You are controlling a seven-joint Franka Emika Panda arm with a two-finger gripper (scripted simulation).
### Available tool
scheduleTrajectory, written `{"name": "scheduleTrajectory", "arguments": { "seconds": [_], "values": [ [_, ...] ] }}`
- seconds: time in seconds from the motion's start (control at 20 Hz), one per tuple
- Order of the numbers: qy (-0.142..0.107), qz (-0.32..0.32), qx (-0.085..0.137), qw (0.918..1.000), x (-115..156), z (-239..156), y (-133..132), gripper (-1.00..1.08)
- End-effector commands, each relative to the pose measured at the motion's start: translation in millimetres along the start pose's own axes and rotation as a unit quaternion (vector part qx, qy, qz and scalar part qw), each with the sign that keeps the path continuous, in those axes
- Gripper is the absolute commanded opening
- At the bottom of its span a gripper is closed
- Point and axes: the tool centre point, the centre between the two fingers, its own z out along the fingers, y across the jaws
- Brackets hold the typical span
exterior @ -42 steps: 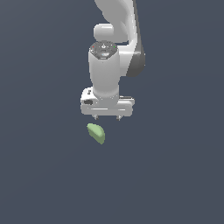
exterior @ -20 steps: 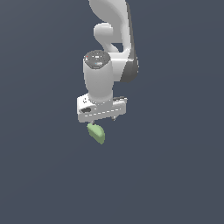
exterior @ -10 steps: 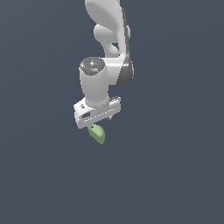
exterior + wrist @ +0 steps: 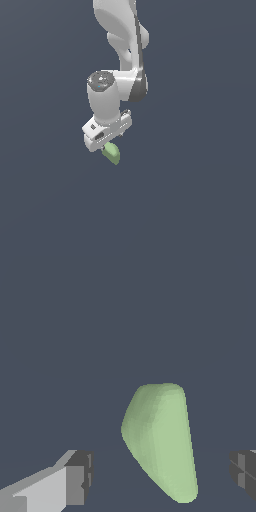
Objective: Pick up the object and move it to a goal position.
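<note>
The object (image 4: 112, 153) is a small light green rounded wedge lying on the dark surface. In the exterior view the white gripper (image 4: 106, 145) hangs right over it, and its body hides the object's upper part. In the wrist view the object (image 4: 161, 438) lies between the two dark fingertips (image 4: 80, 477), with a gap on each side. The gripper (image 4: 160, 473) is open and touches nothing.
The white arm (image 4: 122, 45) rises from the gripper to the top of the exterior view. The plain dark grey surface (image 4: 200, 190) lies all around the object.
The gripper has come down and shifted toward the exterior view's left, turning as it went, until it stands over the object. The object has not moved.
</note>
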Motion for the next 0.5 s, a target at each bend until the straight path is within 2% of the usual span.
{"name": "scheduleTrajectory", "arguments": {
  "seconds": [0.0,0.45],
  "values": [
    [0.000,-0.023,0.000,0.9997,-2.1,3.1,1.3,1.00],
    [0.000,-0.065,0.001,0.9979,-6.4,9.3,3.9,1.00]
  ]
}}
